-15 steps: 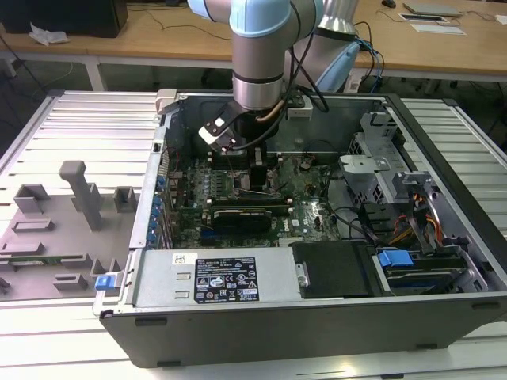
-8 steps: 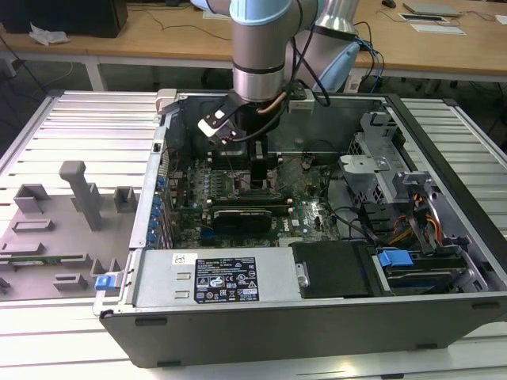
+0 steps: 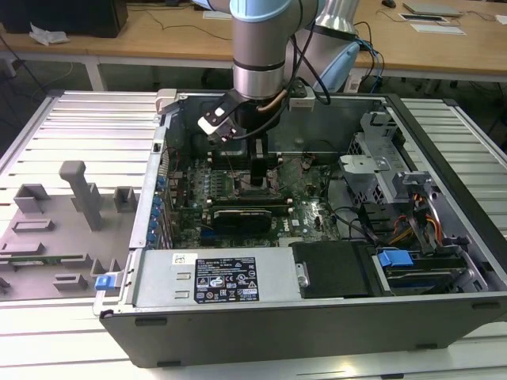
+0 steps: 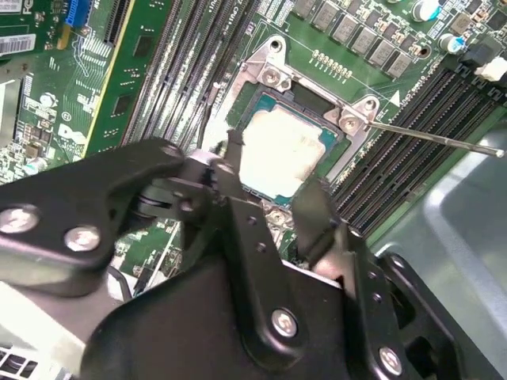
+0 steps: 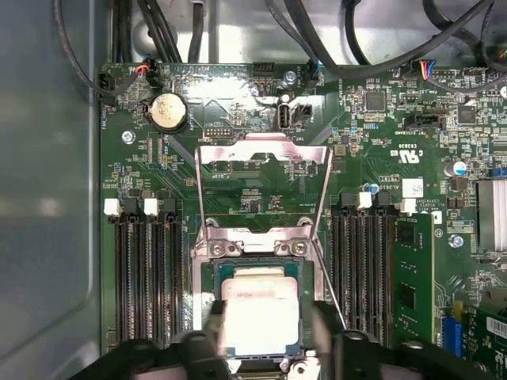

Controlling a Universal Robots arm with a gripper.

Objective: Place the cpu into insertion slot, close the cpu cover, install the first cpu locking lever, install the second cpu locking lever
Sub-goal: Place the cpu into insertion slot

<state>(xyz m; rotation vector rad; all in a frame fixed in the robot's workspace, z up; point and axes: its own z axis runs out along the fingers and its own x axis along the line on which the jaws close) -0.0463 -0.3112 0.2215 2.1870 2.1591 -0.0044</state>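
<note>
Claw [image 5: 268, 323] hangs over cpu [image 5: 253, 297] in computer case [image 3: 317, 332] on slatted table [image 3: 87, 119], desks [image 3: 158, 36] behind.

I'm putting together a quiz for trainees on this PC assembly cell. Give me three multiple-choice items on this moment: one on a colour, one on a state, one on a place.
1. What colour is the motherboard?
A) red
B) blue
C) green

2. How does the cpu cover stand?
A) swung open
B) shut over the chip
C) taken off

3. Where is the cpu?
A) off the motherboard
B) on top of the cpu cover
C) at the insertion slot

Answers:
1 C: the board is green in all three views.
2 A: in the first wrist view the frame is swung back from the socket, and bare board shows through its window.
3 C: both wrist views show the silvery chip inside the socket's rim.
</note>
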